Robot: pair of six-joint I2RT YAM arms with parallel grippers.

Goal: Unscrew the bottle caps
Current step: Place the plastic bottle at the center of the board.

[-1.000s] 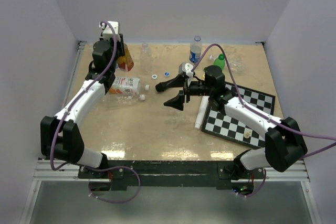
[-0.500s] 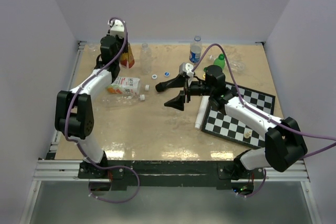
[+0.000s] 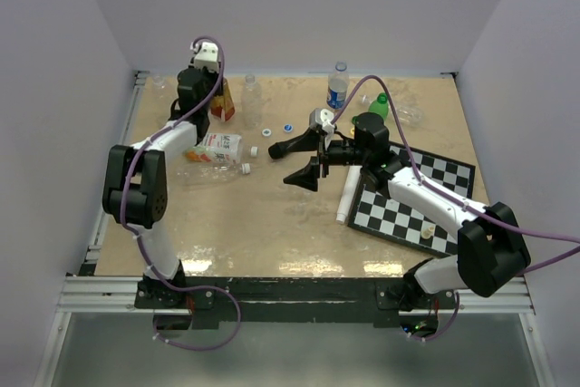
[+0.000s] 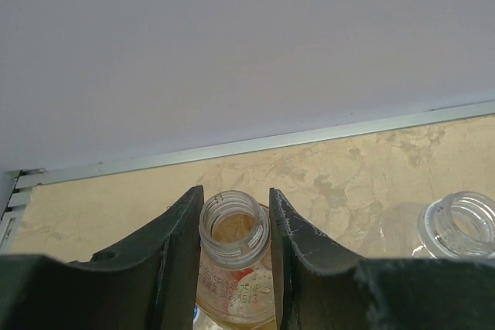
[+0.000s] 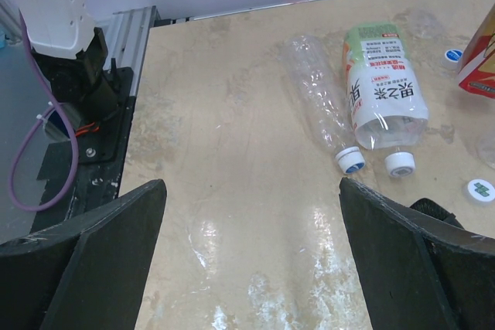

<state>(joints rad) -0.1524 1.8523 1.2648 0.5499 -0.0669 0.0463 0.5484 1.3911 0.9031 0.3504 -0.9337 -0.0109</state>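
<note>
Left end effector (image 4: 235, 210): pinching neck of uncapped amber bottle (image 4: 232, 280), far-left of surface (image 3: 272, 224). Right end effector (image 3: 295, 162): spread wide, empty. Hazard: any tilt or squeeze spills contents; slack grip on threaded neck drops it.

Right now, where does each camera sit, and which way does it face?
Top external: above and behind the bases, looking down on the table; both arms show.
Left wrist: faces the back wall; left hand shut on the uncapped amber bottle.
Right wrist: faces left across the table; open right hand, the lying labelled bottle beyond.
Shared: top and right wrist show that bottle.
</note>
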